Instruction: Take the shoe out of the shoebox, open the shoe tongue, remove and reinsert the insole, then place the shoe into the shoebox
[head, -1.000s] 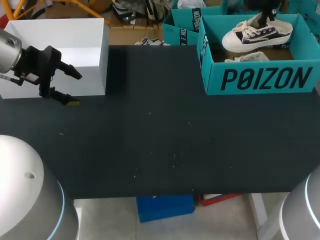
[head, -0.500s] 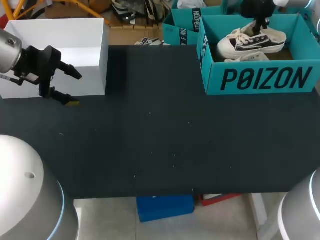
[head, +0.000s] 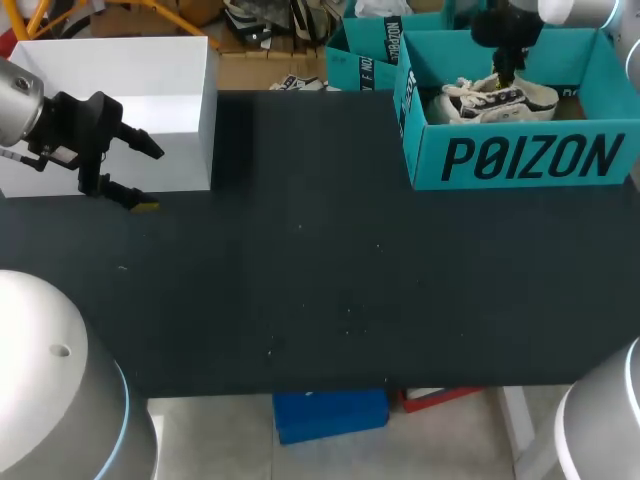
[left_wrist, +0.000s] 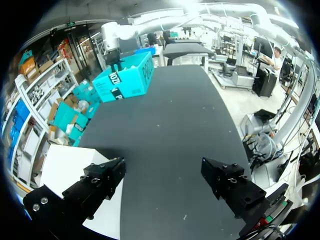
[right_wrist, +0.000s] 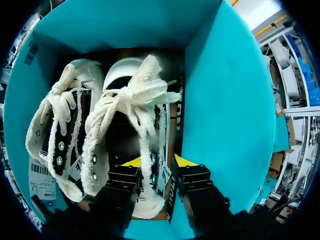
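- Over the last second the right arm lowered the shoe (head: 497, 100) from above the shoebox (head: 520, 158) down into it; the left arm did not move.
- The shoe, a white low-top with black side panels and frayed white laces, lay inside the shoebox, toe towards the table's middle in the head view.
- From the right wrist view the shoe (right_wrist: 127, 135) lay against the box's inner wall (right_wrist: 220, 115), with a second shoe (right_wrist: 57, 130) of the same kind just beside it on its other side.
- The right gripper (right_wrist: 157, 162) was down in the box at the shoe's heel end: one yellow tip sat inside the collar and the other outside it, in the slot by the box wall.
- The fingers stood close together and looked clamped on the shoe's side wall; actual contact was partly hidden by the laces, so that is probable, not certain.
- In the head view the right gripper (head: 503, 75) came down and to the left with the shoe.
- The left gripper (head: 157, 180) hung over the table (head: 320, 280) right in front of the white box (head: 110, 60).
- Its fingers (left_wrist: 102, 175) were spread wide with nothing between them, only bare table ahead.
- The shoebox (left_wrist: 125, 80) showed at the table's far end in the left wrist view.
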